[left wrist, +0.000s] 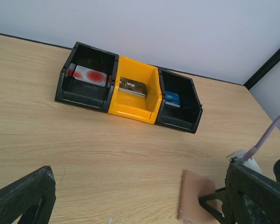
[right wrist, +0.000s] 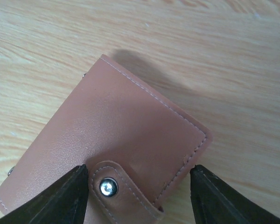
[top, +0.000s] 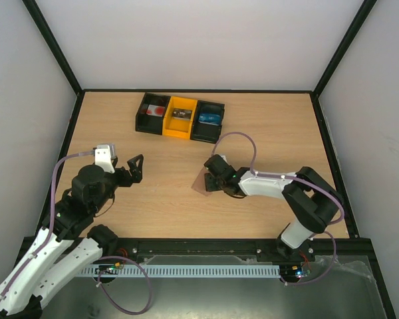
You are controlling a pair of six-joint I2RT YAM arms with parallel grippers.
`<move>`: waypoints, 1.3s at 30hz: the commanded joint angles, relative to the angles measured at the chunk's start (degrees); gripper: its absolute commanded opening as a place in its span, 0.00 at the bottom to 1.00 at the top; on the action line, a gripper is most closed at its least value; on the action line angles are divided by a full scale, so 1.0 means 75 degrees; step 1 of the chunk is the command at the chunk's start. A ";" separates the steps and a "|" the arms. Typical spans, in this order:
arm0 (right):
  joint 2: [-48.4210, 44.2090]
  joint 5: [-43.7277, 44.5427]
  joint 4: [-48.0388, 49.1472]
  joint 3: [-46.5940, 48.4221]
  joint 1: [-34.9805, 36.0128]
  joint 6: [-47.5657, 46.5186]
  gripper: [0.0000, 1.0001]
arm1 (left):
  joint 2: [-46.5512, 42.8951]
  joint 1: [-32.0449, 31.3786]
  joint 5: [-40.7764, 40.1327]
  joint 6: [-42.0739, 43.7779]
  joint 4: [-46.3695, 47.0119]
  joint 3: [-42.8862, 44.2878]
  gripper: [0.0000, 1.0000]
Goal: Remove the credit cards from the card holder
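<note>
Brown leather rectangular card holder lies mid-table on the wooden table, snapped shut by its tab, so its contents are hidden. Right gripper is over its tab end with fingers spread wide, grasping nothing; can't tell if they touch it. Left gripper hangs released, well left of the holder. Row of black, yellow, black plastic bins sits at the far edge, a card in each.
</note>
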 commanded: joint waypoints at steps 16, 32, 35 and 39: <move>0.0356 0.0883 -0.0840 0.1471 0.0199 0.0863 0.46 | 0.0094 0.0031 -0.0038 -0.0072 -0.0052 0.0000 1.00; 0.1292 0.2166 -0.1436 0.2264 0.1340 0.2344 0.35 | 0.0054 0.0028 0.0056 -0.0045 -0.0040 -0.0002 1.00; 0.1588 0.2167 -0.1480 0.2398 0.1364 0.2358 0.34 | 0.0065 0.0029 0.0084 -0.0021 -0.0016 -0.0009 1.00; 0.1902 0.2446 -0.1670 0.2522 0.1414 0.2400 0.33 | 0.0035 0.0028 0.0136 -0.0011 -0.0044 0.0000 1.00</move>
